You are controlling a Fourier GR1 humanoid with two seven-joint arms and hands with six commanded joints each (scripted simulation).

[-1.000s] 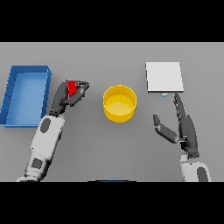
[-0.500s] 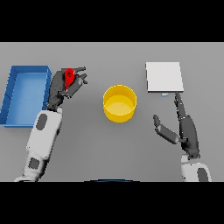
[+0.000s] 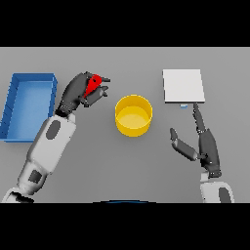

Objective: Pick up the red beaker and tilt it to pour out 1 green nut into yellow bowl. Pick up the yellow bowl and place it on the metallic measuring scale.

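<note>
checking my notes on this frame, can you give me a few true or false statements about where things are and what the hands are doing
1. The left hand has its fingers curled round the red beaker. True.
2. The yellow bowl sits on the metallic measuring scale. False: the bowl stands on the table, apart from the scale and to its left.
3. The right hand holds the yellow bowl. False: it is open, with straight fingers, below the scale and touching neither.
4. The blue tray lies at the far left of the table. True.
5. The red beaker is held directly over the yellow bowl. False: it is off to the bowl's left, between tray and bowl.
</note>
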